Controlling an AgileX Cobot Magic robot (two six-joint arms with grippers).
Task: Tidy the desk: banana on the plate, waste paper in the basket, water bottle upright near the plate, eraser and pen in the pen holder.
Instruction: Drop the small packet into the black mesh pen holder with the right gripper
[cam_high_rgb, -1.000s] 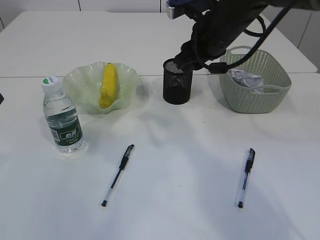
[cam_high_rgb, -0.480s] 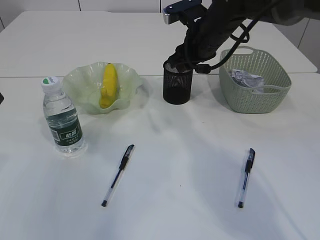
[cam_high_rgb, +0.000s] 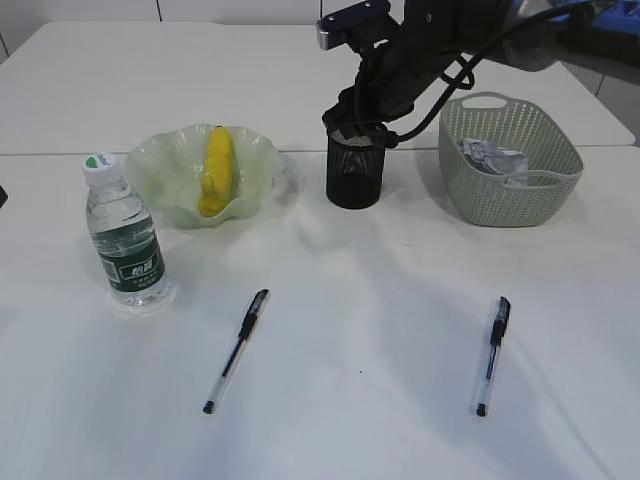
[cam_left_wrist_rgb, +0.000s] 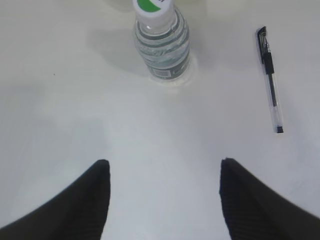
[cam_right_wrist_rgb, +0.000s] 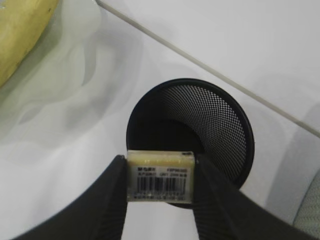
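Two pens lie loose on the desk (cam_high_rgb: 330, 400), a plain white tabletop with a seam running across it behind the plate (cam_high_rgb: 172, 160); a second white surface and pale cabinet fronts lie beyond. The right gripper (cam_right_wrist_rgb: 160, 172) pinches the eraser (cam_right_wrist_rgb: 160, 176) between both fingers, directly above the pen holder (cam_high_rgb: 354, 170), whose dark mesh inside shows nothing I can make out. Left of that gripper the plate holds the banana (cam_high_rgb: 216, 168); right of it the basket (cam_high_rgb: 508, 160) holds the waste paper (cam_high_rgb: 492, 157). The left gripper (cam_left_wrist_rgb: 165, 172) hangs spread and empty, the upright water bottle (cam_left_wrist_rgb: 161, 40) just ahead of it and one pen (cam_left_wrist_rgb: 270, 80) ahead to its right.
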